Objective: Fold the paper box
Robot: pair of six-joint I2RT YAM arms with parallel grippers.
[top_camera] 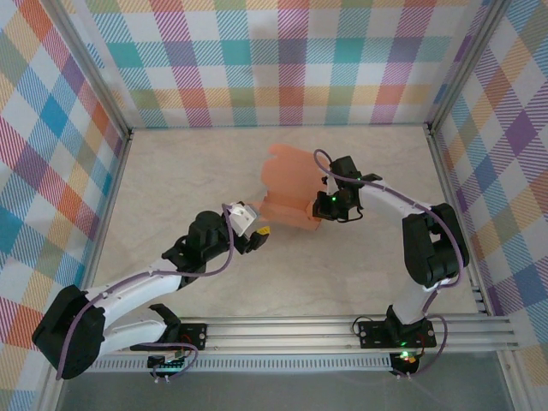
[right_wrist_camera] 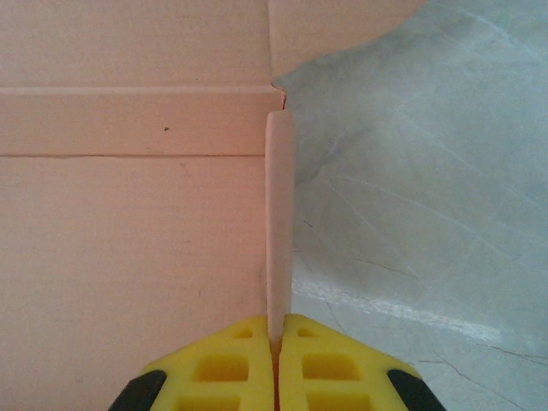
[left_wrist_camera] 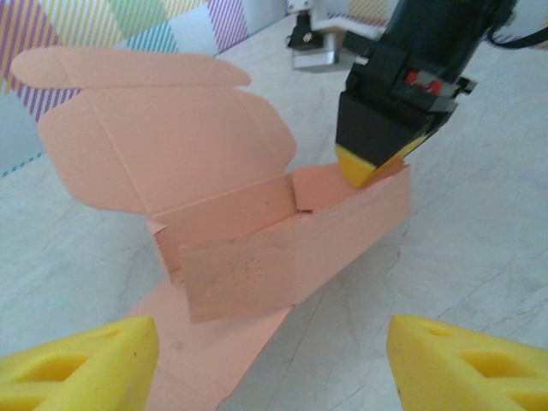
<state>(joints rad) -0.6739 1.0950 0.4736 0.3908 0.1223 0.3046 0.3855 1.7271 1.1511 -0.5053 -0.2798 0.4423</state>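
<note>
You'll find the paper box (top_camera: 287, 184) near the middle of the pale worktop (top_camera: 188, 171), half formed. Its long walls stand up around a shallow tray, and the rounded lid flaps lie open and spread toward the far wall.

Your right end effector (top_camera: 318, 208) is at the box's right end. In the right wrist view its yellow fingers (right_wrist_camera: 231, 368) are pressed together on a thin upright strip of the card, which runs edge-on straight up from between them. The flat orange panel (right_wrist_camera: 128, 240) lies to the left of that strip and bare worktop to its right. From the left wrist camera you see the same end effector (left_wrist_camera: 364, 167) coming down from above, with its yellow tip meeting the top edge of the box's right-hand wall.

Your left end effector (top_camera: 257, 229) sits just beside the near left side of the box. Its two yellow fingers (left_wrist_camera: 86, 364) stand wide apart at the bottom corners of the left wrist view and grip nothing. The front wall of the box (left_wrist_camera: 257, 265) faces them, and a flat flap reaches along the worktop toward the gap between them.
</note>
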